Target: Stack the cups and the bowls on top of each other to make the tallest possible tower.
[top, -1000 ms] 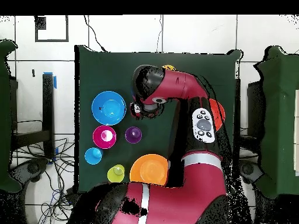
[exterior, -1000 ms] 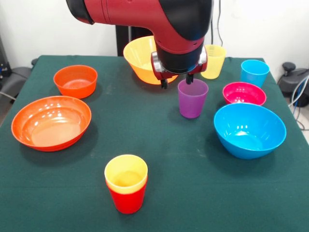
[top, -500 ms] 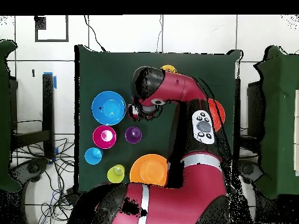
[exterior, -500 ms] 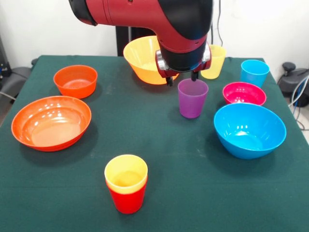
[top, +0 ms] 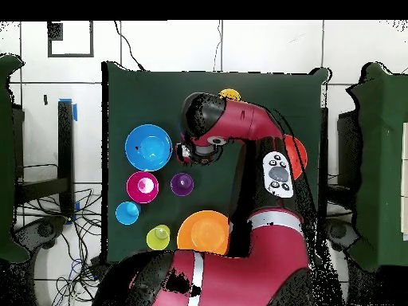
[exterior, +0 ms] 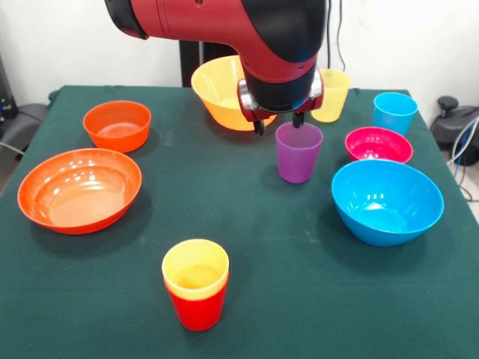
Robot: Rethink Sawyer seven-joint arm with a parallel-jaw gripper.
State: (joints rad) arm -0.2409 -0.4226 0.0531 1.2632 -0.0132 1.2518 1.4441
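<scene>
Claw [exterior: 278, 124]: you have it hanging above the table, nearer you than the purple cup, fingers apart; one tip only overlaps the cup's rim in view, the other hangs off to the side, over the cloth in front of the big yellow-orange bowl. It grips nothing.
Purple cup [exterior: 299, 152]: upright on the table, mid-way across, toward the far edge; you see it free of the other pieces.
Tower [exterior: 196, 293]: so far just a red cup with a yellow-orange cup nested in it, upright near the front edge, well apart from everything else.
Big yellow-orange bowl [exterior: 218, 91]: at the far edge, partly behind the arm [exterior: 224, 30].
Pale yellow cup [exterior: 331, 95]: at the far edge, just beside the arm's wrist.
Blue cup [exterior: 394, 112]: near the far corner, on the side of the blue bowl.
Pink bowl [exterior: 378, 144]: between the blue cup and the blue bowl, close to both.
Blue bowl [exterior: 386, 200]: near the side edge, nearer you than the pink bowl.
Small orange bowl [exterior: 117, 124]: toward the opposite side edge, far half of the table.
Wide orange bowl [exterior: 79, 189]: same side, in front of the small orange one, close to the edge.
Table [exterior: 299, 292]: green cloth; from overhead you find the arm covering much of its middle, with the purple cup [top: 182, 185] showing just beside the pink bowl [top: 143, 186].
</scene>
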